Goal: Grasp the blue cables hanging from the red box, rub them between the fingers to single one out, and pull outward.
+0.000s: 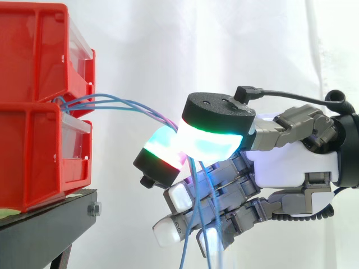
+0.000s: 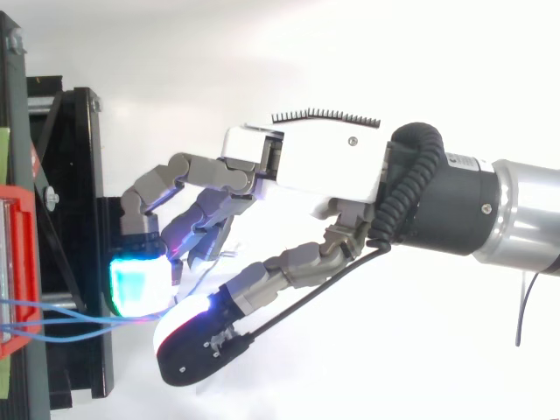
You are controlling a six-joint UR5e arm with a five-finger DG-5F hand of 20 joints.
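Curtain (image 1: 168,45) of white cloth is hanging behind a black stand (image 1: 45,221), which is carrying two stacked red bins (image 1: 28,157) up to its edge nearest the hand (image 1: 291,165). From the gap between the bins, blue cables (image 1: 123,103) are running roughly level toward the hand, then dropping past its palm. The hand is pinching them between glowing fingertips (image 1: 162,151), just beyond the stand's edge.

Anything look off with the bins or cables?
Nothing stands out. The red bins sit stacked squarely on the black stand. The blue cables run from between them to the hand, which pinches them between its fingertips. Their loose ends hang below.
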